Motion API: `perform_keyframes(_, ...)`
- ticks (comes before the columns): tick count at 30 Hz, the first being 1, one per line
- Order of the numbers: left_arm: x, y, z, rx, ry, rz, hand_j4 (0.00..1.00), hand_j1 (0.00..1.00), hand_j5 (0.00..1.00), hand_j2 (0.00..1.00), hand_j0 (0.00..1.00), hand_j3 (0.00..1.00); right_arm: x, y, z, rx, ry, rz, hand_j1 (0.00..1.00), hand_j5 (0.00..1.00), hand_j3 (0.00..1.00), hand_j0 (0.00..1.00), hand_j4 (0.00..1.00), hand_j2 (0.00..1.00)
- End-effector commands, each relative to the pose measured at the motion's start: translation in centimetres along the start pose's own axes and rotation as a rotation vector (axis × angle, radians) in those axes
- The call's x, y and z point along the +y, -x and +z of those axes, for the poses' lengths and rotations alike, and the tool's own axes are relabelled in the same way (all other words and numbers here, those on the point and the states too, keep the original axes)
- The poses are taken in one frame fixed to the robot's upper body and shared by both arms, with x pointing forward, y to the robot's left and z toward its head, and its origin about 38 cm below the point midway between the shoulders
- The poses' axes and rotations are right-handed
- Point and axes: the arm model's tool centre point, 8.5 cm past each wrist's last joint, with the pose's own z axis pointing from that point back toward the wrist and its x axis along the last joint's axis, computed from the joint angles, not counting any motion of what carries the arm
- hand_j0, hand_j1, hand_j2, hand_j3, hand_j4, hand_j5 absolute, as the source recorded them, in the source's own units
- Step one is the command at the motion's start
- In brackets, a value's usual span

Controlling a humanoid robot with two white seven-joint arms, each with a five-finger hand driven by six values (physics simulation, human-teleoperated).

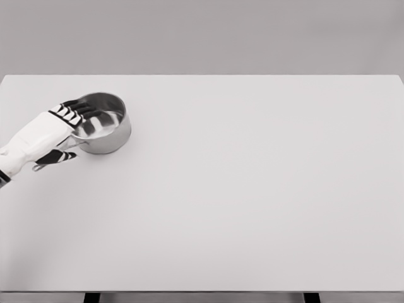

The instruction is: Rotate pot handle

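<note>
Table (252, 208) open right of and in front of pot (104, 125); left hand (53, 132) blocks pot's left side.

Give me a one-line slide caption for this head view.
Left hand reaches over the left rim of a steel pot at the white table's far left.

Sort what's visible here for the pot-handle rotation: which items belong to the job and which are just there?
Belongs to the job:
- pot, steel, at the table's far left
- pot handle, mostly hidden under the hand
- left hand, reaching over the pot's rim and handle side; a firm grasp cannot be confirmed

Just there:
- table, white; nothing else lies on it in this view
</note>
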Motion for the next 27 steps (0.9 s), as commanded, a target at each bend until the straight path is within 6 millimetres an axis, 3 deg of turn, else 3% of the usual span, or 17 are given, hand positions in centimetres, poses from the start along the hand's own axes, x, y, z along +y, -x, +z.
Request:
perform_keyframes(1, 0.4, 0.5, 0.3, 0.015, -0.009, -0.001, 1.00, 1.00, 1.00, 1.00, 1.00, 1.00, 0.0, 0.0, 0.0, 0.000, 0.000, -0.001, 1.00, 1.00, 1.00, 1.00, 1.00, 1.00)
perform_keyframes(5, 0.6, 2.0, 1.2, 0.060, -0.001, -0.007, 1.00, 1.00, 1.00, 1.00, 1.00, 1.00, 0.0, 0.0, 0.0, 0.000, 0.000, -0.001, 1.00, 1.00, 1.00, 1.00, 1.00, 1.00)
perform_keyframes(13, 1.4, 2.6, 1.2, 0.071, 0.001, -0.047, 1.00, 1.00, 1.00, 1.00, 1.00, 1.00, 0.0, 0.0, 0.0, 0.000, 0.000, -0.001, 1.00, 1.00, 1.00, 1.00, 1.00, 1.00)
perform_keyframes(27, 2.2, 5.5, 2.6, 0.145, 0.025, -0.071, 1.00, 1.00, 1.00, 1.00, 1.00, 1.00, 0.0, 0.0, 0.0, 0.000, 0.000, -0.001, 1.00, 1.00, 1.00, 1.00, 1.00, 1.00)
